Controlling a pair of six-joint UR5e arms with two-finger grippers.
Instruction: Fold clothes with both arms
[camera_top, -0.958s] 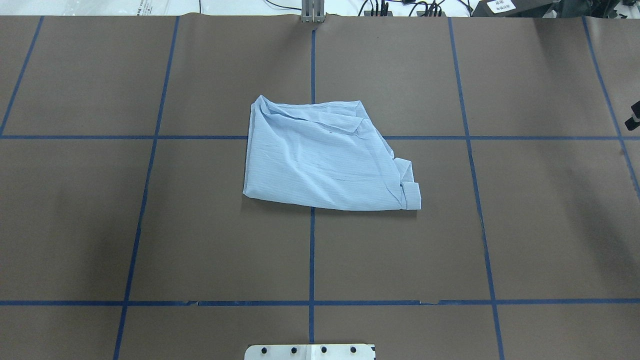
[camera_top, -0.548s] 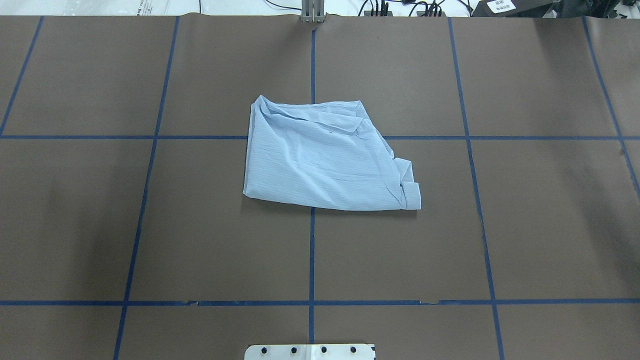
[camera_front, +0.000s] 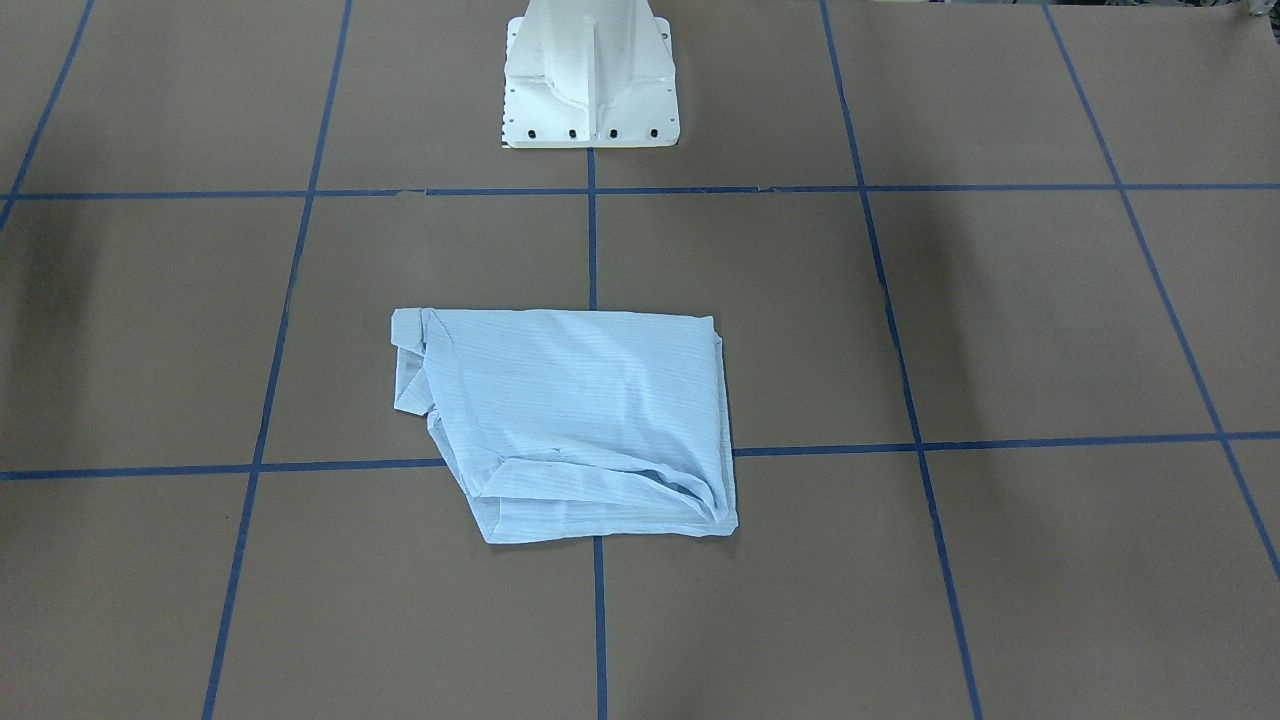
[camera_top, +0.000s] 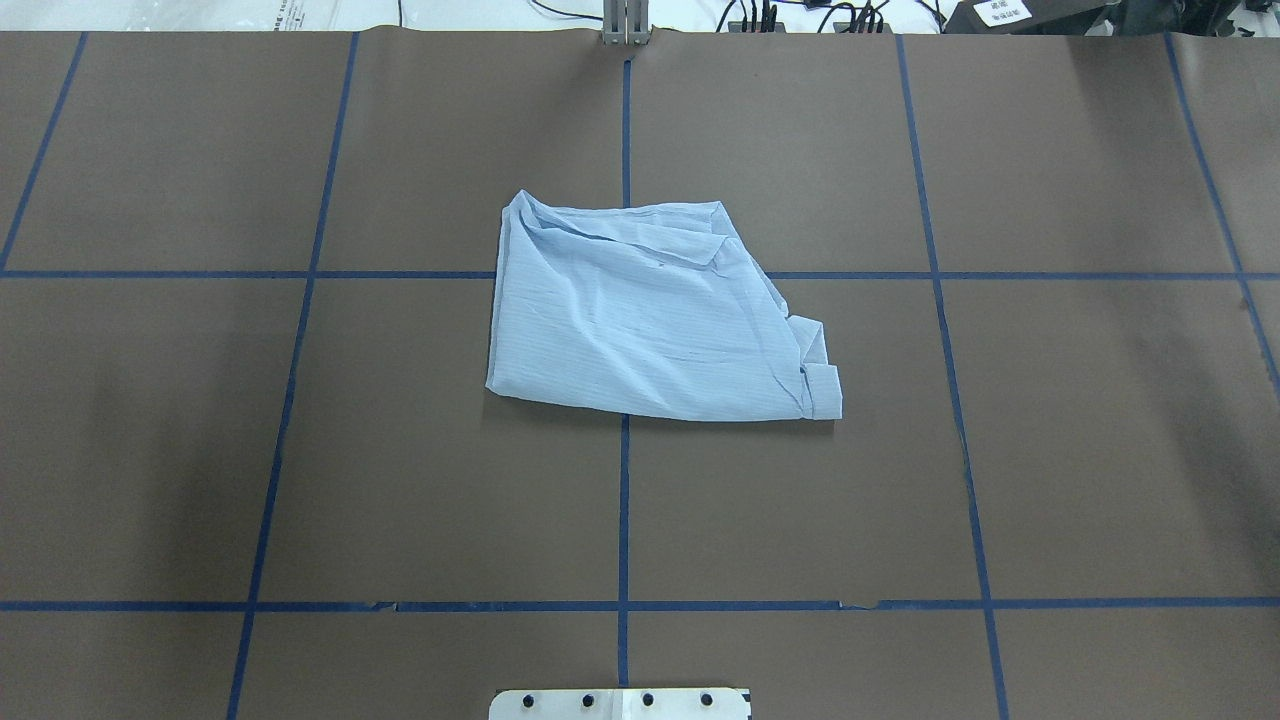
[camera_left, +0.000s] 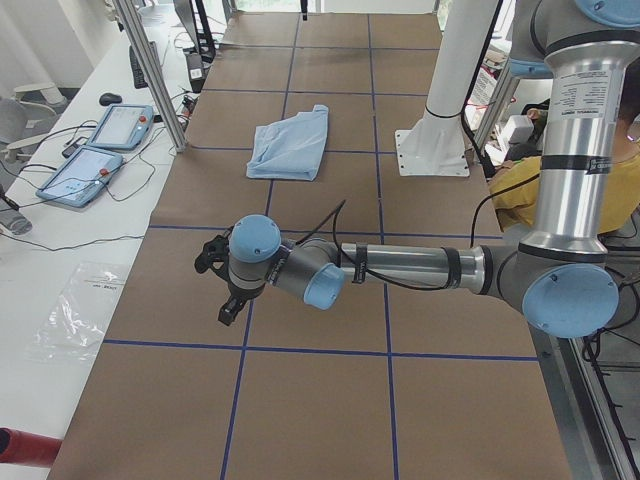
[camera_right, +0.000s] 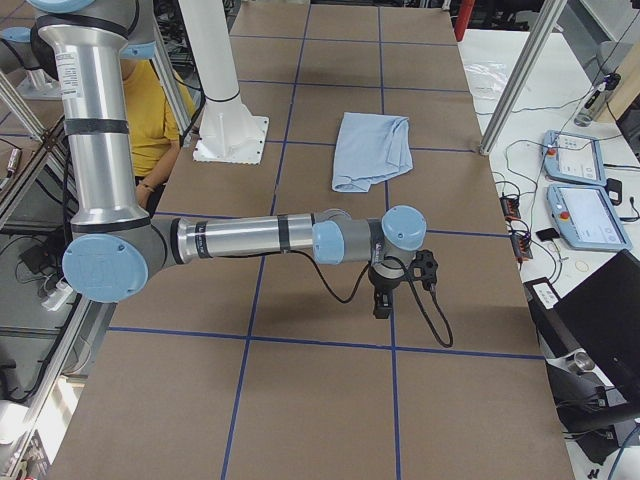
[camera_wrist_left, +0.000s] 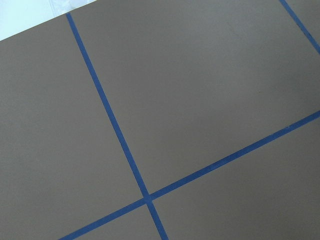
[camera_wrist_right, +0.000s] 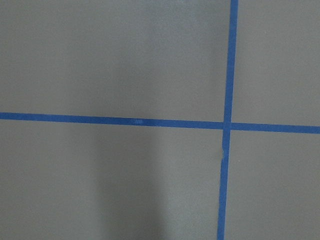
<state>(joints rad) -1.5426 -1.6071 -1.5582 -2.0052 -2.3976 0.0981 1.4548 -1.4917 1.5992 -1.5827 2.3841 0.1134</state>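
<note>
- The shirt (camera_top: 650, 320) lies alone in the middle of the table (camera_top: 1100, 450), folded into a rough, slightly skewed rectangle with soft creases across its top layer.
- It covers the crossing of two blue tape lines (camera_top: 623, 500) on the brown surface, well forward of the white pedestal (camera_front: 590, 80).
- At the shirt's near corner on the robot's right side, a small cuff-like flap (camera_top: 820, 385) sticks out past the main fold.
- Nothing touches the cloth; both arms are well apart from it.
- The left arm (camera_left: 400, 268) reaches out over its own end of the table, and the left gripper (camera_left: 228, 308) points down above bare brown paper. Whether its fingers are spread or closed cannot be told from this side view.
- The right arm (camera_right: 240, 238) stretches the same way at the opposite end, with the right gripper (camera_right: 382, 305) hanging well above the surface. How its fingers stand cannot be told either.
- Each wrist view shows brown paper and a tape crossing (camera_wrist_left: 147, 200), the left one also a white strip past the paper's edge.
- A person in a yellow top (camera_right: 150, 120) sits behind the robot.
</note>
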